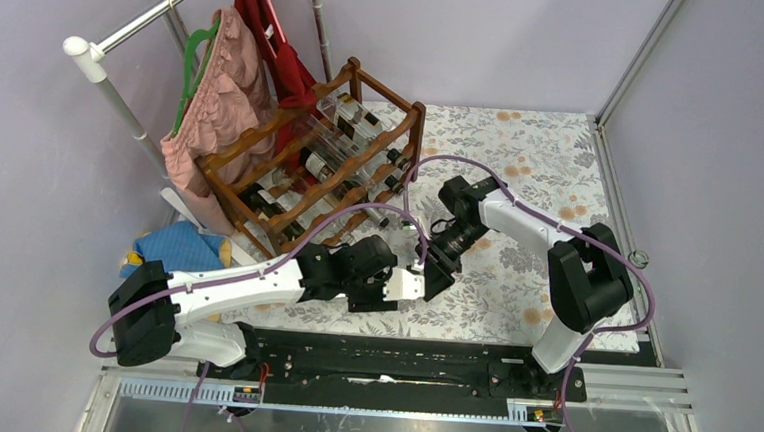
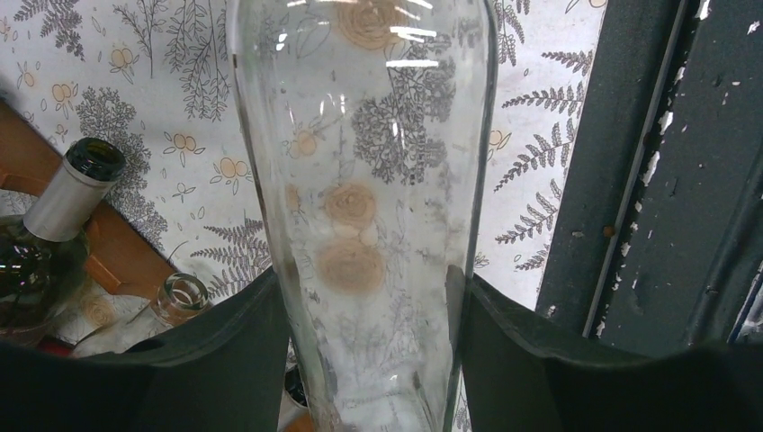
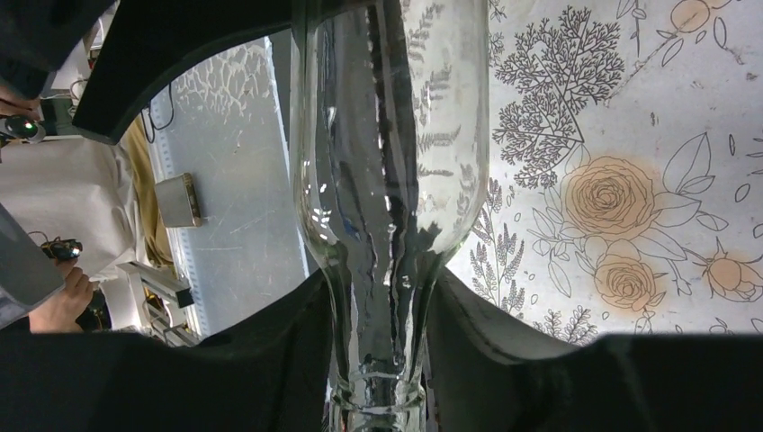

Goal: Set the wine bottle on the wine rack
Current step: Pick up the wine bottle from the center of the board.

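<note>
Finding: one clear bottle (image 2: 360,180) is held off the table (image 1: 552,156), spanning the gap between the two arms. It is near the front of the rack (image 1: 311,162) and not yet on it. The left end effector (image 2: 364,306) is clamped on the body, with fingers pressed to the glass on both sides. The right end effector (image 3: 382,301) is opening about the neck, its fingers near the glass just above the lip. The step in hand is judged to be a handover or a two-handed carry; which of the two cannot be told. Recommendation: release neither grip until the other is proven firm, since the glass is smooth and the neck tapers, so a neck hold alone may let the body swing. Approach a free scallop squarely, set the body and neck on their rails together, and stay clear of the bottles already stored. Count: arms, two; end effectors, two; held bottle, one; rack, one. The stored bottles overlap in the top view, so no firm count is possible. The left wrist view shows at least three of them, among them a dark bottle (image 2: 54,216) and a clear neck (image 2: 180,297). Hanging garments, two: pink (image 1: 215,96) and red (image 1: 278,49).
</note>
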{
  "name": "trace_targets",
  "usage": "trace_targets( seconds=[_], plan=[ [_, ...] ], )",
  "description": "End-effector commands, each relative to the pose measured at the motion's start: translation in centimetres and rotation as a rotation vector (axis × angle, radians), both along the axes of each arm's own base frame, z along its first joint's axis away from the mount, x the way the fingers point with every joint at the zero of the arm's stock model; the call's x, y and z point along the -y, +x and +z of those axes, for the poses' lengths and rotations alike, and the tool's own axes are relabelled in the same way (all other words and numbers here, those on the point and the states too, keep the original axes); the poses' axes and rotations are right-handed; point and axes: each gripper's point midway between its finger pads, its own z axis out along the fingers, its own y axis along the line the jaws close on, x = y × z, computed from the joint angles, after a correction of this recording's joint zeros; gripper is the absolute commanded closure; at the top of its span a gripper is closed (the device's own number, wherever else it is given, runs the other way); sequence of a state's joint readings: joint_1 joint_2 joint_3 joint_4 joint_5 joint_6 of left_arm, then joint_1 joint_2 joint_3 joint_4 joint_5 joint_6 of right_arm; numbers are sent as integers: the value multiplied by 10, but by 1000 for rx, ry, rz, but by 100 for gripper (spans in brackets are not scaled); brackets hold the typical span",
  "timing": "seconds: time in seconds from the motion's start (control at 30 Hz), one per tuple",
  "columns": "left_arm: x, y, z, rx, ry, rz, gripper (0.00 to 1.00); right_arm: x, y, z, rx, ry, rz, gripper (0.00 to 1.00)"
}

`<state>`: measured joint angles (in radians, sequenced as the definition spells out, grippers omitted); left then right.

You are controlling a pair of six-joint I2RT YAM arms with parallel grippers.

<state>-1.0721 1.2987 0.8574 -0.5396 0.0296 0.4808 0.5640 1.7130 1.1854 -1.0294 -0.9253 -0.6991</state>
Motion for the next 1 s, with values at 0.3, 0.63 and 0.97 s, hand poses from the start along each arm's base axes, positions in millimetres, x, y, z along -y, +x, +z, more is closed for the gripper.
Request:
trace_targets(
  seconds=[0.3, 0.63, 0.97],
  plan=[
    [11, 5, 12, 24, -67, -11, 100, -8, 2, 16, -1, 35, 19, 43],
    [9, 1, 8, 11, -55, -28, 100, -7, 3, 17, -7, 29, 24, 53],
    [7, 4, 10, 26, -56, -14, 100, -6, 1, 14, -27, 19, 30, 56]
  ],
)
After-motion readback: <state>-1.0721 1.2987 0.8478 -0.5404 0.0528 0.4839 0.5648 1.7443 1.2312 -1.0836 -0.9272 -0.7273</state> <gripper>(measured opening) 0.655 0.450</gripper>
